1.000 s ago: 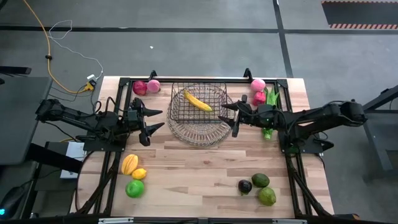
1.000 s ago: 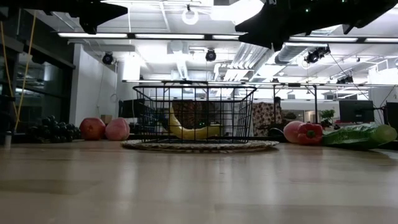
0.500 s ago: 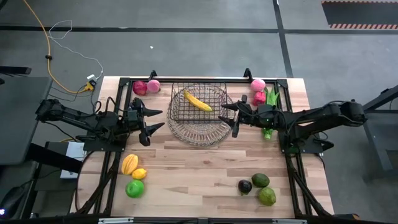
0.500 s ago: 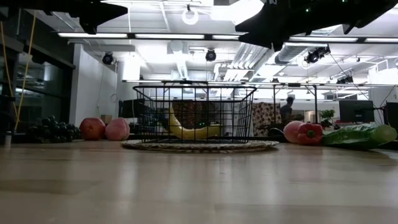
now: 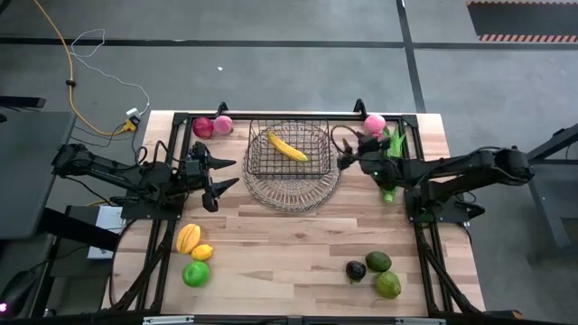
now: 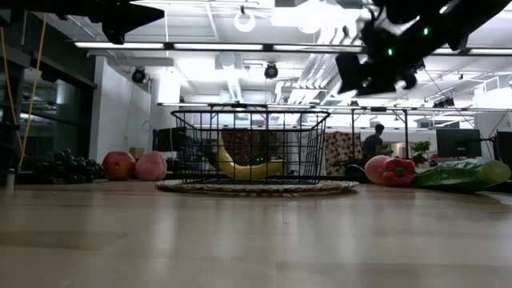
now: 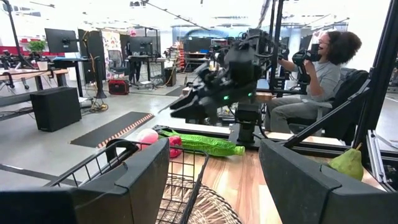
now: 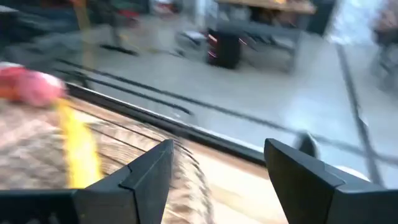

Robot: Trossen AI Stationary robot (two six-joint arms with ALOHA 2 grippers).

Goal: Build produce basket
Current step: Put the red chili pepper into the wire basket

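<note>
Dark wire basket point(image 5: 287, 149), wooden table point(image 5: 289, 244)

An open-plan office lab is shown: desks with monitors point(image 7: 60, 39), ceiling ducts point(image 6: 320, 68), a seated person point(image 7: 314, 74) at 2 o'clock.

The basket point(image 5: 288, 150) is open at the top, holding only a banana point(image 5: 286, 146), so most of its floor is free. Bare table point(image 5: 289, 248) lies in front, between the produce clusters at the near corners. The right tool point(image 5: 347, 150) hangs spread just beside the basket's right wall; the left tool point(image 5: 222, 176), spread too, flanks the left side.
</note>
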